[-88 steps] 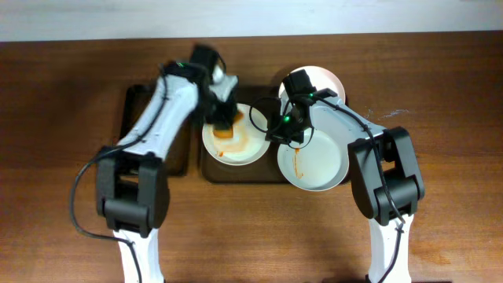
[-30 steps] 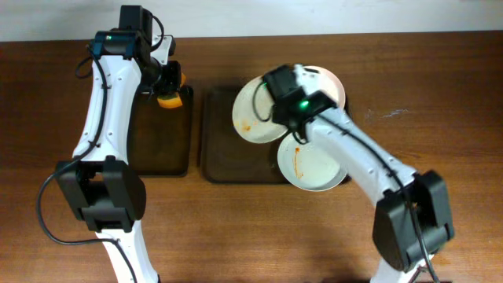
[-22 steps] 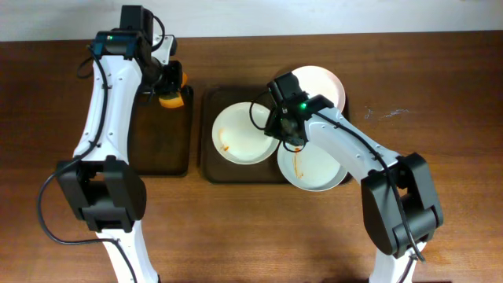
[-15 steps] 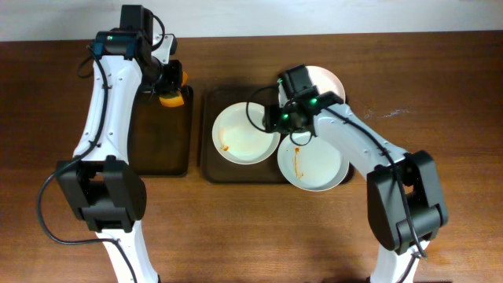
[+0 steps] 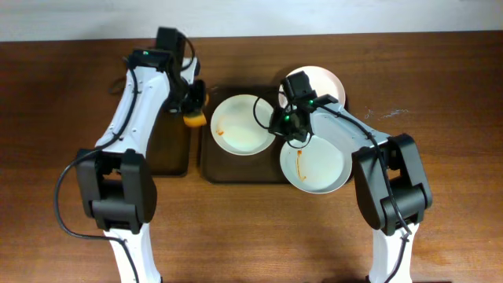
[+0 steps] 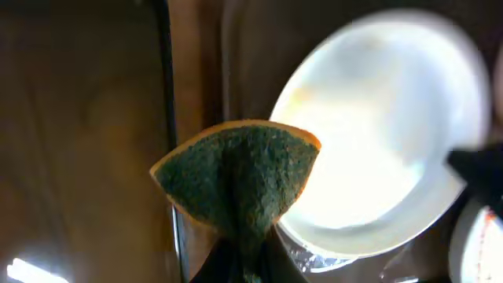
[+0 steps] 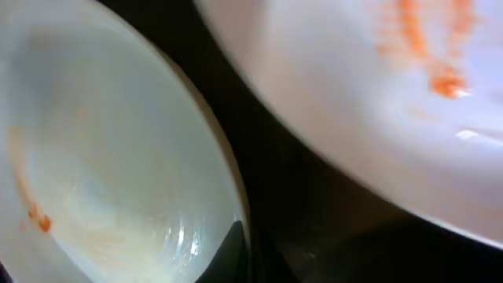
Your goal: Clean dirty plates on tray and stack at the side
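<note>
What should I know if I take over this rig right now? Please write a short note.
Left gripper shut on the sponge, over the gap between the black tray and brown tray.
Right gripper at the right rim of the plate on the tray; grip unclear.
That plate has a small orange mark; the streaked plate overlaps the tray's right rim; the third plate, behind it, looks clean.
Nothing stacked yet. Left: wipe both marked plates, stack all three.
</note>
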`<state>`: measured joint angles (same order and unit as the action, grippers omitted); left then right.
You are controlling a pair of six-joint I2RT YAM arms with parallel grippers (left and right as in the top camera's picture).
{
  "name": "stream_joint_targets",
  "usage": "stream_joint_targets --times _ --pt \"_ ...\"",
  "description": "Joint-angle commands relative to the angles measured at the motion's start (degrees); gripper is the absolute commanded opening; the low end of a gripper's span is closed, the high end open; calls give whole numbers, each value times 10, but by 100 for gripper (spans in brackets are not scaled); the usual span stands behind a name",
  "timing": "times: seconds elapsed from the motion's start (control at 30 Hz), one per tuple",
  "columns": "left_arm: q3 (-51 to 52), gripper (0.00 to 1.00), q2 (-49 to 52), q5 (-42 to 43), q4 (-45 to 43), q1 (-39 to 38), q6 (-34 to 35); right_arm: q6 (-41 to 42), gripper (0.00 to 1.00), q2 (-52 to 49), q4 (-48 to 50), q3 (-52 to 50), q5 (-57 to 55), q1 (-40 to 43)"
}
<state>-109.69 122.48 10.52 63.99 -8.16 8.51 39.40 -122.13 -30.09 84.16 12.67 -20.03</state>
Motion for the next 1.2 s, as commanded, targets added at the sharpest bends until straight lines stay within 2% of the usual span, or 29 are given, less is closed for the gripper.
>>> stream_joint_targets --times 0.0,0.1,0.17,0.23,0.3,0.47,0.63,0.7,0.77,0.9,1.17 --pt "86 0 -2 10 -64 -33 37 49 4 -11 -7 3 -42 2" --pt "139 0 -2 -16 -173 -61 93 48 4 -11 -6 3 -41 2" --pt "139 0 -2 -19 -226 -81 93 48 4 -11 -5 3 -42 2" --pt "139 0 -2 -82 -245 -104 96 48 4 -11 -5 3 -43 2" --pt "150 0 -2 -151 -255 -120 134 48 4 -11 3 3 -43 2" --pt "227 0 1 -151 -353 -124 193 48 4 -11 3 3 -43 2" --pt "227 0 32 -148 -345 -125 185 46 4 -11 3 3 -43 2" --pt "227 0 32 -144 -346 -126 114 46 4 -11 3 3 -43 2" --pt "227 0 32 -144 -358 -126 82 46 4 -11 3 3 -43 2" --pt "227 0 32 -145 -404 -126 -29 44 4 -11 3 3 -43 2" --pt "227 0 41 -160 -496 -126 -182 44 4 -11 3 3 -43 2"
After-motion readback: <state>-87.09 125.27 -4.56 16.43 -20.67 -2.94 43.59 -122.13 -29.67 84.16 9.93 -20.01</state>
